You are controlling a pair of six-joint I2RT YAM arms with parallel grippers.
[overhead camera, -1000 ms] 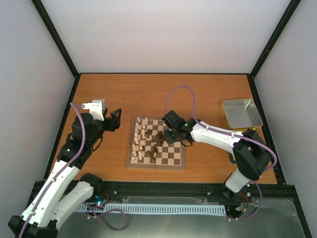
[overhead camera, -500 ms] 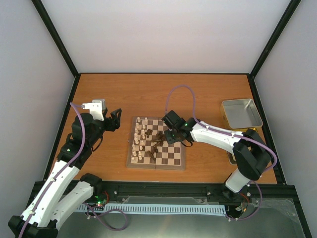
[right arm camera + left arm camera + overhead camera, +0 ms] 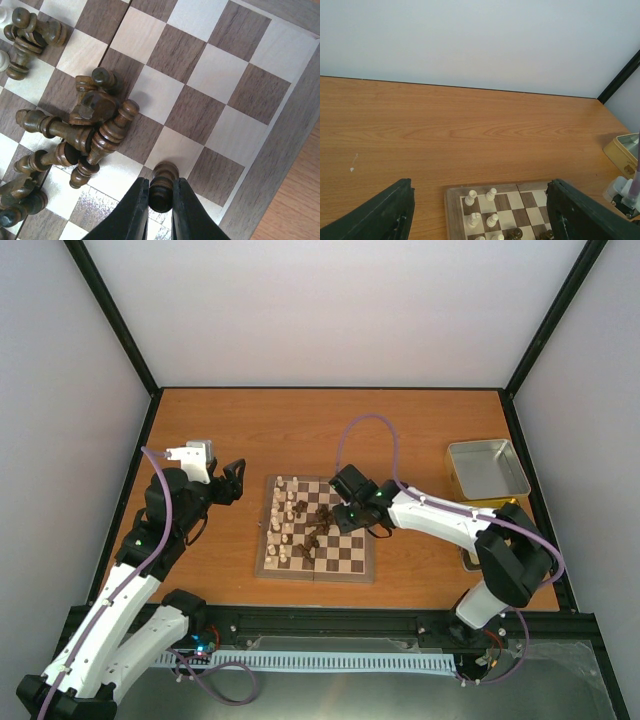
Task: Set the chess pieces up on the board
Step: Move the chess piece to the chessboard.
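Dark brown wooden chessmen (image 3: 95, 127) lie tumbled in a heap on the middle squares of the small checked wooden chessboard (image 3: 350, 558). Most are on their sides and touching one another. A smaller knot of the same pieces (image 3: 32, 32) lies apart from the heap, next to a cream piece.

The right gripper (image 3: 160, 192) is clenched on one more dark brown chessman (image 3: 163, 175). Its two black fingers (image 3: 137, 205) press against either side of the piece, which is upright over a square close to the board's brown border. Whether its base touches the square I cannot tell.

Cream-white chessmen (image 3: 284, 525) stand upright in the columns along the board's left side in the top view.

The left gripper (image 3: 234, 483) hangs over the orange-brown wooden table (image 3: 300, 425), just beside the board's far left corner. Its jaws are spread wide and hold nothing. In its wrist view the black fingers (image 3: 387, 212) are well apart, with the board's corner between them.

A shallow rectangular metal tray (image 3: 488, 468) sits at the table's right side, well apart from the board.
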